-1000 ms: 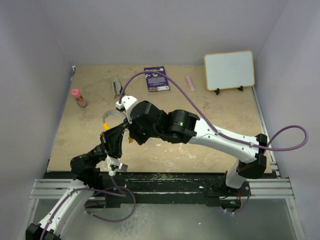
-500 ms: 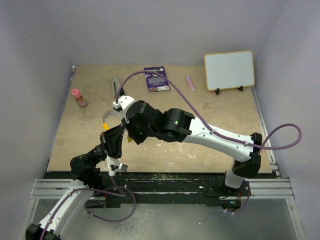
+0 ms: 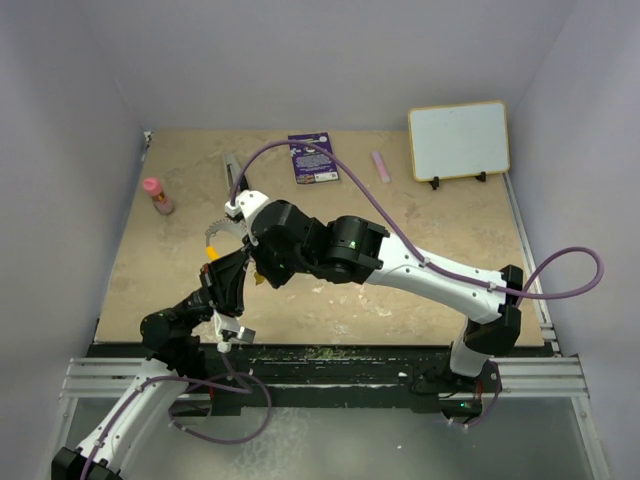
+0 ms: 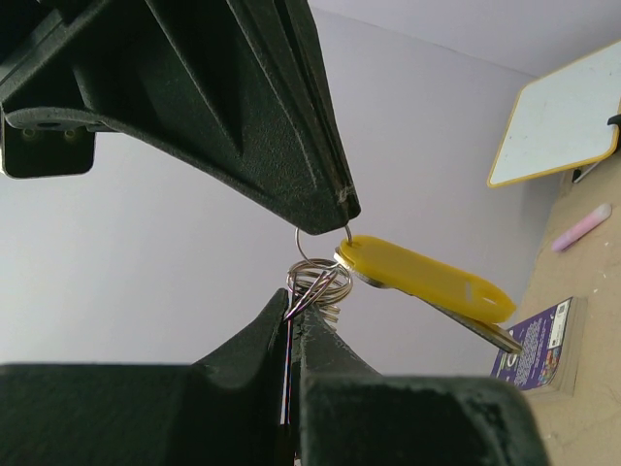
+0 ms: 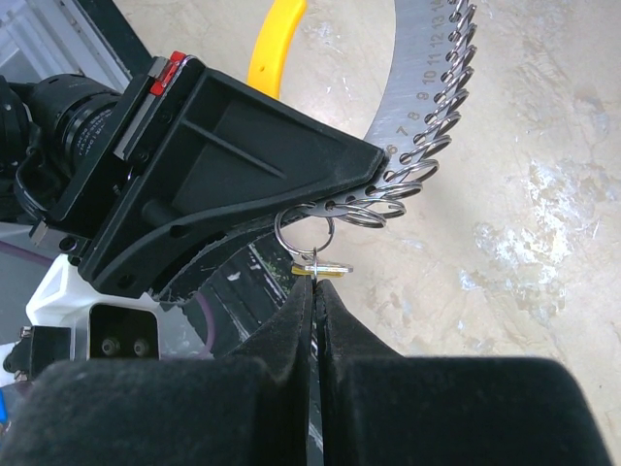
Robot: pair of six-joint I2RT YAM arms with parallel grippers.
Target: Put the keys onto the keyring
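The keyring point(image 5: 427, 107) is a curved grey numbered strip lined with several small silvery rings, with a yellow end point(image 5: 272, 44). In the top view it point(image 3: 217, 232) sits above the left arm. My left gripper point(image 4: 294, 306) is shut on its thin metal edge, just below a stack of rings point(image 4: 318, 283). My right gripper point(image 5: 314, 283) is shut on the small ring of a yellow-headed key point(image 5: 322, 269), right beside the keyring's lowest rings. That key point(image 4: 427, 282) hangs from my right fingertips point(image 4: 335, 199) in the left wrist view. The two grippers meet at the table's left point(image 3: 248, 265).
On the far part of the table lie a pink-capped bottle point(image 3: 157, 195), a grey-and-black oblong tool point(image 3: 233, 172), a purple card point(image 3: 314, 159) and a pink stick point(image 3: 381, 166). A small whiteboard point(image 3: 459, 140) stands at the back right.
The right arm shifted slightly left with the key between one second and half a second ago. Since then nothing has visibly moved.
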